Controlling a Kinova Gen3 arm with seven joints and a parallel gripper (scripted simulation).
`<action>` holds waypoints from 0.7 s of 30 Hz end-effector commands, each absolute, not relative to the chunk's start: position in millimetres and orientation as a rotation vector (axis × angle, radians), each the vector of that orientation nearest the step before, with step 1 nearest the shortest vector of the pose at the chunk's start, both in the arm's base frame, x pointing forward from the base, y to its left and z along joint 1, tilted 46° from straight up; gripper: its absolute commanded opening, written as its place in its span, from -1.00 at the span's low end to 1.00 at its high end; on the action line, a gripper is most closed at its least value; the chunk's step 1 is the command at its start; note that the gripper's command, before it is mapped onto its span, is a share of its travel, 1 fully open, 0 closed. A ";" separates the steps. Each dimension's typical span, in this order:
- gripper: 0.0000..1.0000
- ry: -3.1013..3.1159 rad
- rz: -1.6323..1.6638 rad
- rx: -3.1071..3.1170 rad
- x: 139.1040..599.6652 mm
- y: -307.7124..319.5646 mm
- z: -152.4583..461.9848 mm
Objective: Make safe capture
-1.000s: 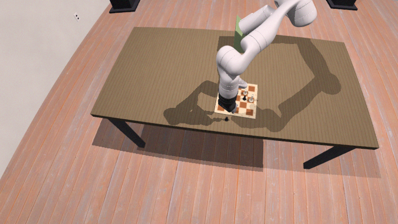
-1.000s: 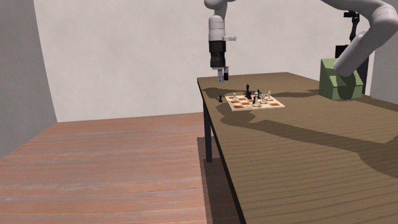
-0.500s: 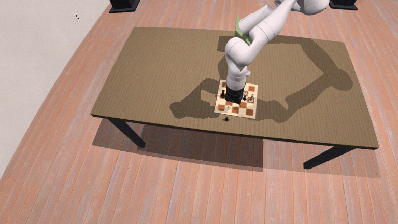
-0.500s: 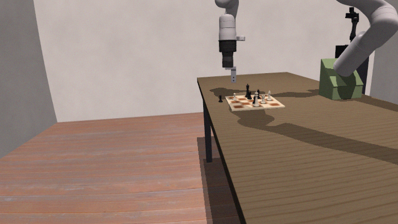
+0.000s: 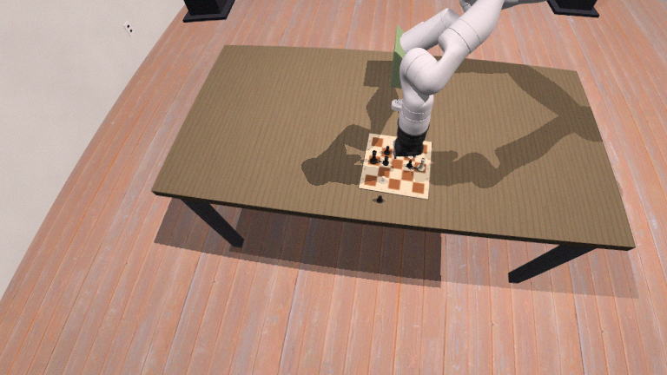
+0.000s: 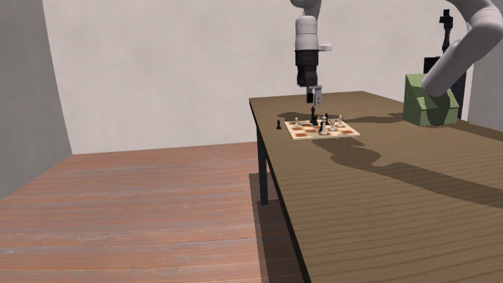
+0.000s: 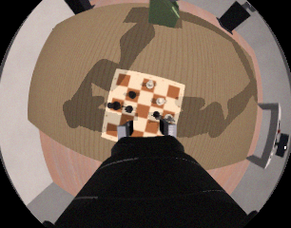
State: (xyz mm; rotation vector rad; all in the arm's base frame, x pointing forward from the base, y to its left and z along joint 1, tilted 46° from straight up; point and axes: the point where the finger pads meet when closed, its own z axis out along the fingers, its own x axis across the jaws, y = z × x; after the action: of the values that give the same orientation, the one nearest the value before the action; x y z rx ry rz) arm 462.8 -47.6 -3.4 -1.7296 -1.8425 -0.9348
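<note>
The chessboard (image 5: 393, 184) (image 6: 300, 134) (image 7: 143, 111) lies near the table's front edge. My gripper (image 6: 314, 99) (image 7: 146, 125) is open and empty, above the board and its pieces. A small black piece (image 5: 379, 199) (image 6: 278, 124) stands upright on the table in front of the board. A white pawn (image 5: 383, 180) (image 6: 296, 122) stands on the front row. The tall black piece (image 5: 373, 156) (image 6: 313, 113) is at the left, with two smaller black ones (image 7: 132, 94) (image 7: 129, 109) near it. Another black piece (image 5: 409, 164) (image 7: 156, 114) stands beside a tall white piece (image 5: 421, 163) (image 6: 323, 126). Two white pieces (image 7: 160, 101) (image 7: 150, 84) stand farther back.
A green slanted block (image 5: 396, 66) (image 6: 426, 116) (image 7: 164, 13) stands at the back of the table (image 5: 275, 120). The arm's shadow crosses the table and part of the board.
</note>
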 end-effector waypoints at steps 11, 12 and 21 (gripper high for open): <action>1.00 -2.107 -1.008 -1.519 426.5 -31.1 17.6; 1.00 -2.125 -1.012 -1.502 424.0 -29.7 18.3; 1.00 -2.206 -1.029 -1.420 412.5 -23.5 21.8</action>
State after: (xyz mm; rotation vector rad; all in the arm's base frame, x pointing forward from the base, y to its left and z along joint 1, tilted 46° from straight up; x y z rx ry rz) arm 412.3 -21.3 19.5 -1.4154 -2.2023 -1.0279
